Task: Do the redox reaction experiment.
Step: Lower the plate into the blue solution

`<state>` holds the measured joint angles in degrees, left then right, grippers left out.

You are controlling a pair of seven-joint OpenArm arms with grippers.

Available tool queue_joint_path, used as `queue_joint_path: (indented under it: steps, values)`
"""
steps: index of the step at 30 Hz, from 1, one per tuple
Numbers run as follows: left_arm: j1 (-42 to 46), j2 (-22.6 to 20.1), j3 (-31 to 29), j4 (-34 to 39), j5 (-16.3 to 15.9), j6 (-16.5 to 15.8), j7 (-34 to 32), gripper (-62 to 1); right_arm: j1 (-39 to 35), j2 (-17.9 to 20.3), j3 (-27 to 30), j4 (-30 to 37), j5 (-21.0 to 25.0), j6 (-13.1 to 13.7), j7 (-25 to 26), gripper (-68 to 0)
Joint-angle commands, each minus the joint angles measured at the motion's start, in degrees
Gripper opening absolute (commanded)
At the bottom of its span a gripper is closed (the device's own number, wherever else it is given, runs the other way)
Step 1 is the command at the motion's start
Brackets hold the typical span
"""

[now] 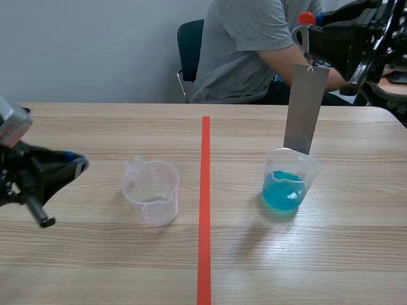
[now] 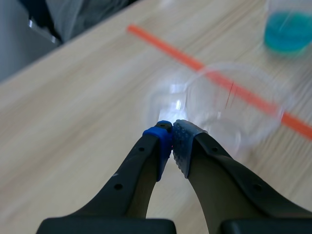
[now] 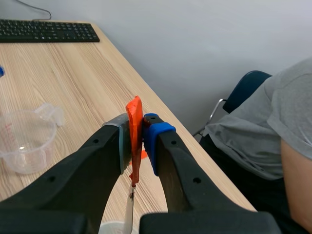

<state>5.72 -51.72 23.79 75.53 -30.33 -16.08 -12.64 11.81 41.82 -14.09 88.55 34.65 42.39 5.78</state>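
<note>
Orange-red clip (image 3: 134, 117) is gripped by right fingers (image 3: 156, 136); thin grey metal strip (image 1: 305, 108) hung below, judged light, stiff, swing-prone; hold to be taken at clip. Nothing is held by closed left fingers (image 2: 158, 141).

left gripper (image 2: 172, 129) and right gripper (image 3: 137, 127) — thick black fingers (image 2: 141, 170), small screw holes, one pad (image 2: 161, 139) blue, one grey.

Lots of open counter (image 1: 95, 267) along the near edge and between the empty cup (image 1: 151, 192) and the beaker of blue liquid (image 1: 289, 185). The hanging metal strip (image 1: 305, 109) blocks the beaker's mouth, and a person (image 1: 245, 51) is sitting at the far edge.
</note>
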Motion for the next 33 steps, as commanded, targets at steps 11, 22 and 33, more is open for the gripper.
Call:
queue_joint_path:
  steps: [11,22,33]
  values:
    - [28.1,3.1,-17.3,-0.3,-0.6,0.5,-1.1,-56.5,-0.7,-2.4,0.9,-0.3,-4.0,0.3,0.8,-66.2]
    - [36.5,9.5,-21.7,-0.3,0.0,0.7,-1.0,-56.5,-0.7,-5.4,0.9,-5.8,-8.0,0.3,2.3,-66.2]
    - [38.1,12.2,-21.7,-0.5,0.6,3.3,-1.2,-56.5,-0.7,-8.9,-0.2,-13.5,-17.0,0.3,9.9,-66.2]
